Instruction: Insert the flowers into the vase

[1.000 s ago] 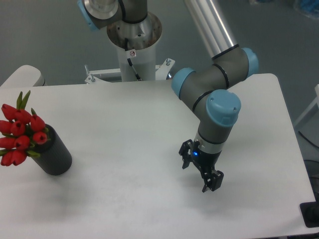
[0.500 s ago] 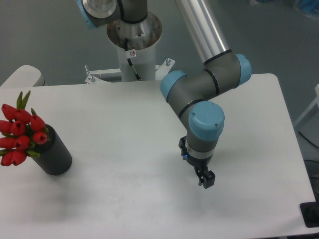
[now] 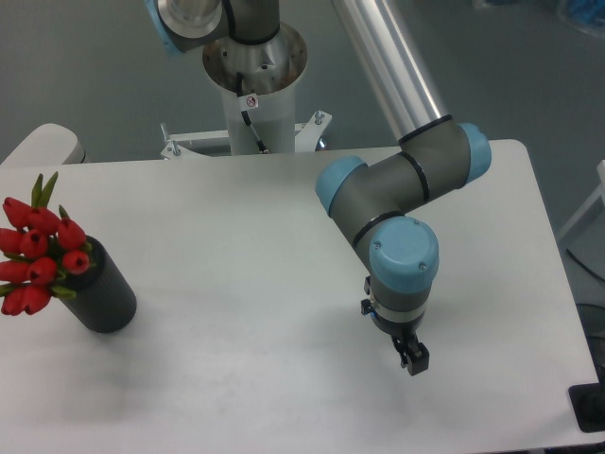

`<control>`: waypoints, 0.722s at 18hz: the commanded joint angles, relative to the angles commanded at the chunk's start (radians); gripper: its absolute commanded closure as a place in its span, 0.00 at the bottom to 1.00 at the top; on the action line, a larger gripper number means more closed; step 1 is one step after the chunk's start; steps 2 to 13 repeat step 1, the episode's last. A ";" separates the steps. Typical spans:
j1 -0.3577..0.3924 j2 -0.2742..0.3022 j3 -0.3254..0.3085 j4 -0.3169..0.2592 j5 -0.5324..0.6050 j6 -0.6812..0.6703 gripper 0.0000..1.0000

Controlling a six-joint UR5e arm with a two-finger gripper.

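Observation:
The flowers (image 3: 40, 257), red tulip buds with green leaves, stand in the black vase (image 3: 102, 291) at the table's left edge, leaning out to the left over its rim. Their stems are hidden inside the vase. My gripper (image 3: 413, 359) hangs far to the right, over the front right part of the table and pointing down. It is turned edge-on to the camera, so one finger covers the other. It holds nothing.
The arm's grey and blue joints (image 3: 405, 262) bend over the right half of the white table (image 3: 236, 236). The robot's base column (image 3: 253, 90) stands behind the far edge. A black object (image 3: 591, 409) sits off the table's front right corner.
The wrist has turned, so the fingers that stood spread side by side now line up edge-on. The gripper dropped slightly and shifted right. Flowers and vase are unmoved.

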State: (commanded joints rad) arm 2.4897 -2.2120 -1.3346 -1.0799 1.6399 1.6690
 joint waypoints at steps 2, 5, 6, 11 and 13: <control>0.002 0.000 0.003 0.000 -0.008 0.000 0.00; 0.002 0.000 0.003 0.000 -0.008 0.000 0.00; 0.002 0.000 0.003 0.000 -0.008 0.000 0.00; 0.002 0.000 0.003 0.000 -0.008 0.000 0.00; 0.002 0.000 0.003 0.000 -0.008 0.000 0.00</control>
